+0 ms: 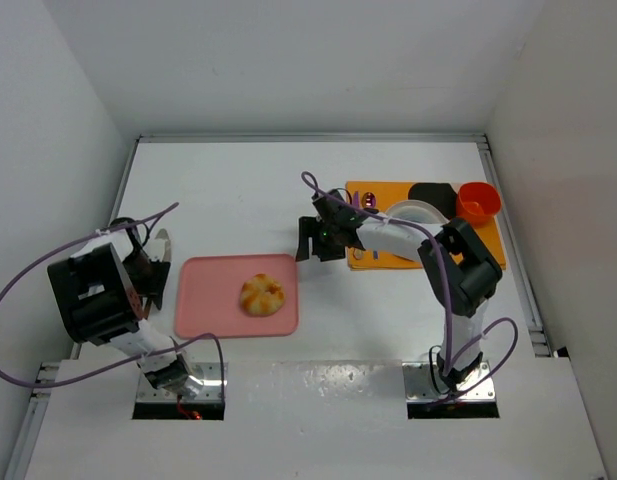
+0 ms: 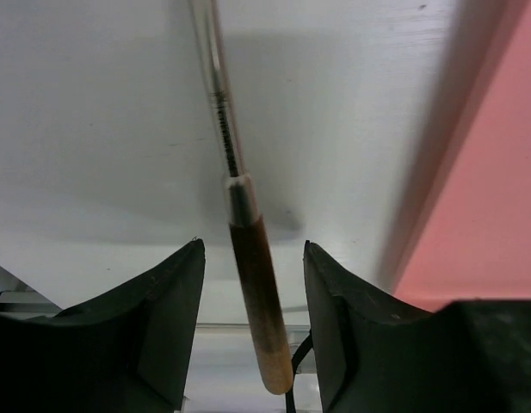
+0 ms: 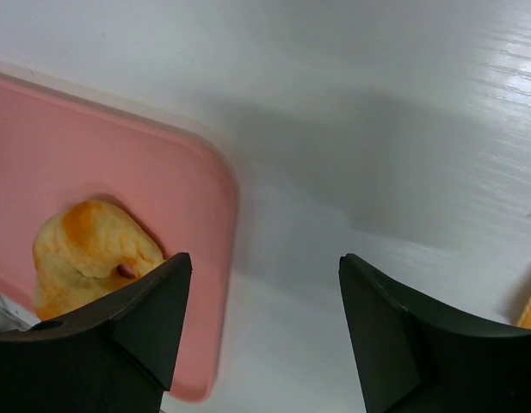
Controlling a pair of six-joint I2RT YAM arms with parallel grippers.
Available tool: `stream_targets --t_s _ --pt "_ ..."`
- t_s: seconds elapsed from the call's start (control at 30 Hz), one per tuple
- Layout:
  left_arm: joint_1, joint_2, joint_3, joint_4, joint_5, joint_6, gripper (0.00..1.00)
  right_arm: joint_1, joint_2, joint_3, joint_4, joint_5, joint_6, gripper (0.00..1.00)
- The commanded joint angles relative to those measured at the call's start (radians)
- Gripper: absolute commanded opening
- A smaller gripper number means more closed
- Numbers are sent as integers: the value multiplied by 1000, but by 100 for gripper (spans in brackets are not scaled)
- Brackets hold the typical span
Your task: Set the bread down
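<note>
surface: white desk (image 1: 318, 190) inside a white-walled enclosure, arm bases at the near edge.
bread: the bread (image 1: 261, 295) sits on the pink tray (image 1: 213, 300), slightly right of the tray's centre, free of both arms. Right wrist view shows it on the tray too (image 3: 93, 249), nothing touching it.
right pincer: right pincer (image 1: 318, 240) hovers above the desk just right of the tray's far-right corner, jaws spread wide, nothing between them. Bread lies to its left, apart from it.
left pincer: left pincer (image 1: 153, 262) is just left of the tray, jaws apart. A wooden-handled knife (image 2: 248, 258) lies on the desk between the fingers; cannot tell if the pads touch it, reads as released.
right side: orange mat (image 1: 388, 200) at far right carries a white plate (image 1: 413, 212), an orange cup (image 1: 478, 203) and a black item (image 1: 433, 193).
step: judgement only, bread looks set down on the tray and the right pincer is clear of it, so the place step appears done or nearly done. If the plate is the real target instead, nothing is done yet; task text does not say.
next move: probably pull the right arm clear to the right without clipping the tray edge. If a re-grasp is needed, the open jaws must go left and down over the bun, closing gently since it is likely soft.
</note>
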Motion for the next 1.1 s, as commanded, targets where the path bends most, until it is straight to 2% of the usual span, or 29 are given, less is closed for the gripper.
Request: stream_targets --t_s 0.0,0.07,0.17,0.3,0.33,0.43,0.63,0.7,0.73,0.8,0.83,0.9,0.93,1.07 --pt "34 -19 17 9 -37 -1 54 14 27 51 27 0 42 69" --pt "34 -28 8 9 -37 10 52 22 50 58 31 3 43 69" --pt "45 -28 8 9 -27 19 43 37 83 88 27 0 49 69" --pt "54 -17 -3 9 -27 28 26 50 106 100 25 2 69 68" --pt "54 -17 -3 9 -27 37 16 51 104 101 23 3 75 68" --pt "64 -17 -3 -1 -27 55 0 59 92 83 30 7 81 66" --pt "64 -77 74 -10 -90 135 0 76 98 60 28 33 109 60" --pt "64 -120 120 -42 -90 207 0 77 116 59 30 40 128 55" --pt "48 -134 167 -60 -72 241 0 74 118 60 24 65 141 48" --pt "16 -161 206 -100 -52 305 0 73 129 55 23 77 155 41" --pt "-25 -190 232 -137 -29 371 0 71 130 57 25 92 157 33" --pt "-80 -223 232 -175 -18 437 0 73 129 55 27 102 161 26" --pt "-143 -241 232 -203 -18 489 0 71 129 55 30 102 161 18" --pt "-298 -341 134 -240 -41 626 0 70 120 40 36 147 183 7"
